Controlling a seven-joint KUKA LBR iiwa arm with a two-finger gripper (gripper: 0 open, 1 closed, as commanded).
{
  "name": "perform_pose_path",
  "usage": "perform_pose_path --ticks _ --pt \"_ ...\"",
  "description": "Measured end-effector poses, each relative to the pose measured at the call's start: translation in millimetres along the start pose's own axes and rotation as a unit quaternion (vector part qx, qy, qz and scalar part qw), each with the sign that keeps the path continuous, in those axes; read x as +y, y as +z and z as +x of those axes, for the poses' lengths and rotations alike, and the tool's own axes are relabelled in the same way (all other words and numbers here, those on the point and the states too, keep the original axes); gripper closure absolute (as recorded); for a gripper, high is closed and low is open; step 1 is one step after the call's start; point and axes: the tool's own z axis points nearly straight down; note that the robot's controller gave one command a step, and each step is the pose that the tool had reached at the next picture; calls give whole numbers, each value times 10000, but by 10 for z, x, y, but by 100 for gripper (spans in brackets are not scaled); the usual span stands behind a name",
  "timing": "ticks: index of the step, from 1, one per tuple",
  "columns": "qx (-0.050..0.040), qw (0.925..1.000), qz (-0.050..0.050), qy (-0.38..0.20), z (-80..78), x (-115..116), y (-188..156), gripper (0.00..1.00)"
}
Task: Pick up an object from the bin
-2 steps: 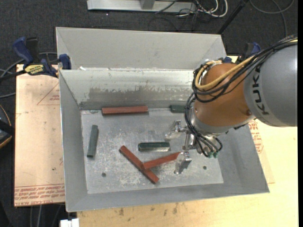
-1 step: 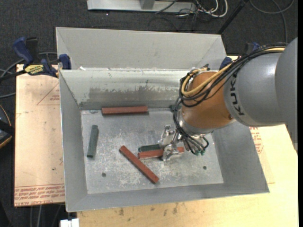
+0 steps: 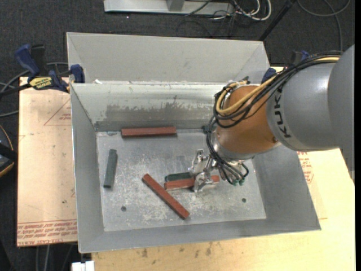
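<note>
- Gripper down low at mid-bin, at the right end of a dark green bar; spread or pinching, cannot tell.
- Pressed along that bar, a thin red strip; just beside, a long red-brown bar lying slantwise.
- Risk: catching two crowded pieces at once, or skidding the green bar away.
- Well apart: back red-brown bar, left grey-green bar.

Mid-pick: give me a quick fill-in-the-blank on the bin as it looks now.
The gripper is at the view's ____ end of a short dark green bar. The grey bar lies at the view's ____ side of the bin. One reddish-brown bar lies ____ to the rear wall.
Answers: right; left; parallel.
</note>
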Motion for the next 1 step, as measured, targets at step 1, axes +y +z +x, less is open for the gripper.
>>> perform_pose_path --ticks 1 --pt "195 9998 4 -47 -147 67 -1493 100"
